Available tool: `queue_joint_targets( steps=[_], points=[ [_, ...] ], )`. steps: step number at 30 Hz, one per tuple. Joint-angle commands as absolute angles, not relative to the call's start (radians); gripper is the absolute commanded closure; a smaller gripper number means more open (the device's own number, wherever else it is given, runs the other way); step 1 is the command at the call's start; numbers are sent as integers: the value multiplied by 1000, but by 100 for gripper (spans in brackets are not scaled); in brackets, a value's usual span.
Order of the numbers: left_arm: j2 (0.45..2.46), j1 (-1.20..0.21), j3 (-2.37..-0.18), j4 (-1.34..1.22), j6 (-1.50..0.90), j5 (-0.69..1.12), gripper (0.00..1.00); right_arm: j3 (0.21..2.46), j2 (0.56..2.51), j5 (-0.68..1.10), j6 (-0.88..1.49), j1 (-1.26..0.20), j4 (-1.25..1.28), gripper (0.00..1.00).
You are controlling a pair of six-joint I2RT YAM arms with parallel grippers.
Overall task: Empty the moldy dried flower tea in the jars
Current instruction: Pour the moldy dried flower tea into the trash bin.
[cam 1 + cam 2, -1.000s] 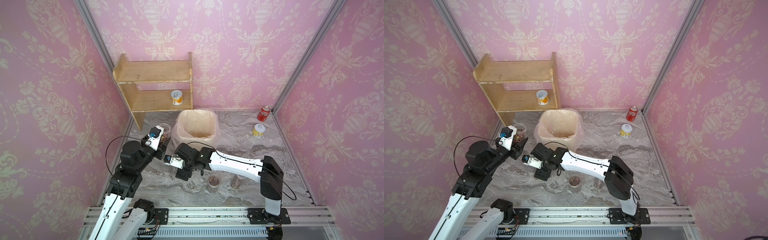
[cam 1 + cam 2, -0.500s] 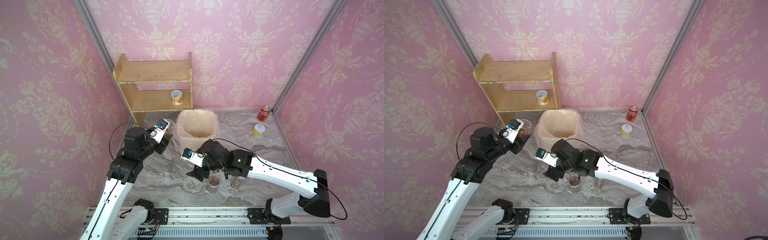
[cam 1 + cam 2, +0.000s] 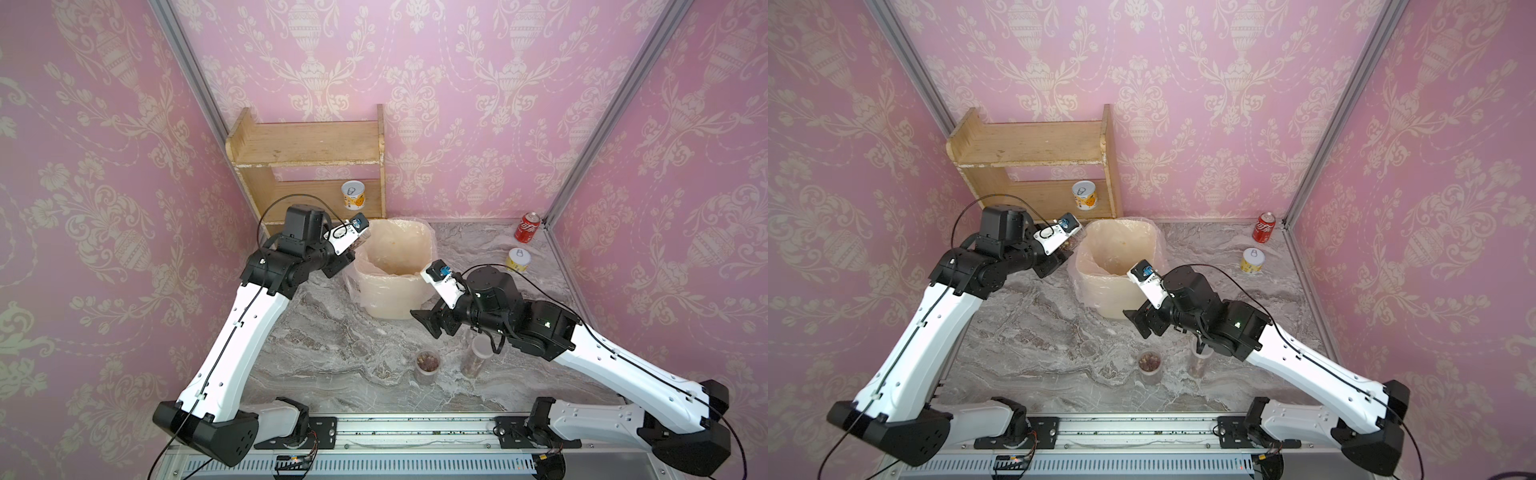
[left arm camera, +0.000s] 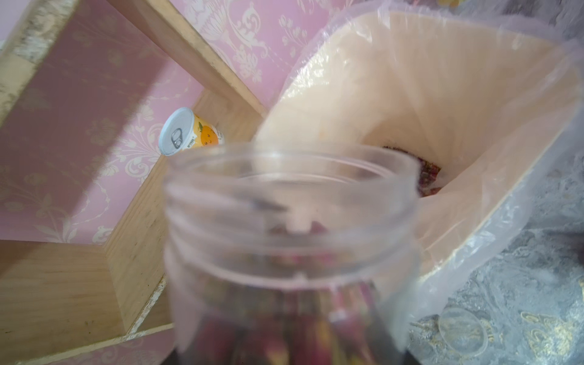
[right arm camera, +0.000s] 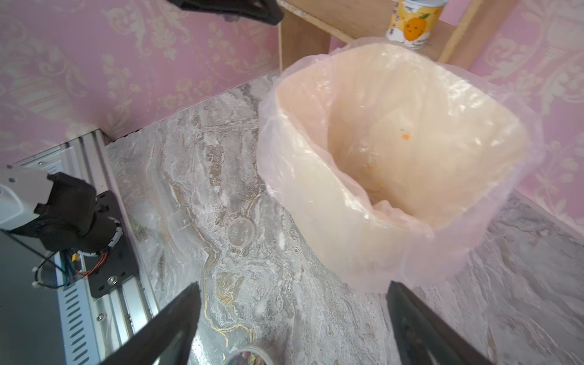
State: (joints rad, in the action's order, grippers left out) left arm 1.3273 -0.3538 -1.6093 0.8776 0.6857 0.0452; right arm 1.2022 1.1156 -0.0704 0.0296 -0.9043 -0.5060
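Grips a lidless jar point(image 3: 1074, 242) of tea point(image 4: 284, 335) in left jaws, left of frame centre, mouth toward the bin point(image 3: 1111, 295). Holds right jaws apart, empty.

Clear glossy plastic jar point(image 4: 290, 227), matt wooden shelf point(image 3: 307, 143), marble-look tabletop point(image 3: 332, 332).

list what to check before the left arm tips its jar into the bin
1. Lid off: ok, the held jar has an open mouth; a clear lid lies on the table.
2. Grip: ok, the left gripper is shut on the jar.
3. Something to pour: ok, tea shows at the jar's bottom, blurred.
4. Mouth past the rim of the bin: cannot tell, it sits right at the rim.
5. Opening free: ok, the liner is spread open.
6. Path free: ok, the right gripper is open, empty, in front of the bin.
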Motion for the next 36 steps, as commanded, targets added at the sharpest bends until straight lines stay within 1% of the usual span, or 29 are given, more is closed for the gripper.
queue_joint_targets(
  steps=[1,5,13,36],
  points=[
    [1376,-396,-1665,965,830,-130,97,1183,1079,-93,107,-870,-528,6],
    [1441,-431,-1722,988,908,-233,99,1128,1056,-101,119,-845,-537,6],
    [1493,-463,-1763,946,1067,-385,100,1070,1014,-126,151,-807,-540,6],
    [1594,-527,-1781,861,1366,-548,100,992,986,-122,238,-763,-538,6]
  ],
)
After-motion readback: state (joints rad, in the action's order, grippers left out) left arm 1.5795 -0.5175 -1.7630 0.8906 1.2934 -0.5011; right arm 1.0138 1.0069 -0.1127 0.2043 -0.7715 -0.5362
